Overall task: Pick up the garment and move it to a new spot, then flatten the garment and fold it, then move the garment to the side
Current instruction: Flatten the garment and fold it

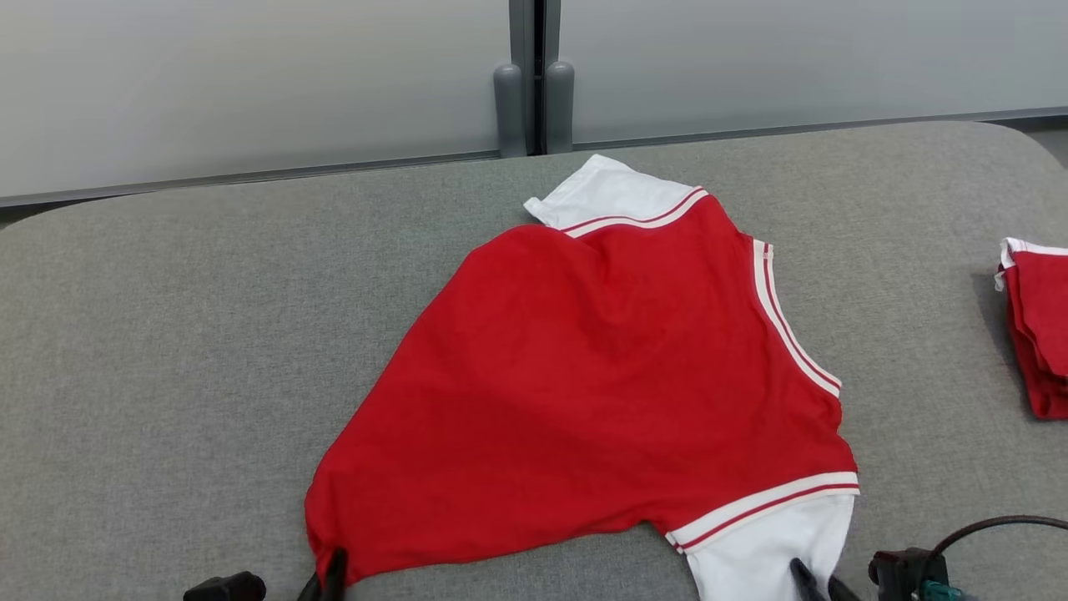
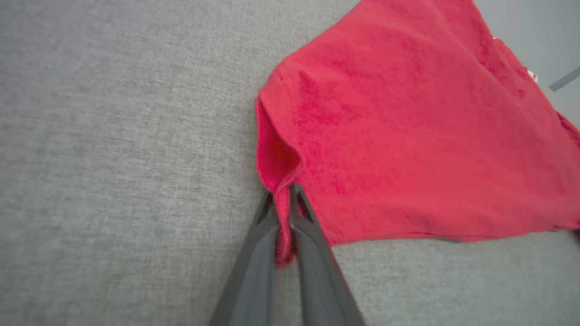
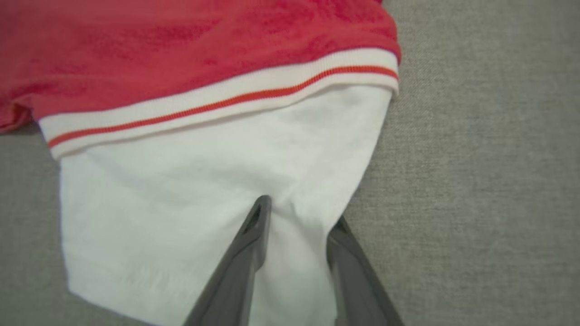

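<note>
You see the red shirt (image 1: 601, 376) lying spread on the grey padded table (image 1: 167, 334). Your left gripper (image 2: 282, 190) is clamped on its red hem corner. Your right gripper (image 3: 301, 213) straddles a pucker of the white sleeve (image 3: 181, 203); it is still closing and doesn't grip yet.

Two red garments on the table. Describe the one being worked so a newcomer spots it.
On the grey padded table, look at the middle: the garment lies spread open, red body, white sleeves, red-striped white trim. Its neighbour, a folded red pile at the right edge, is compact; this one is unfolded.
</note>
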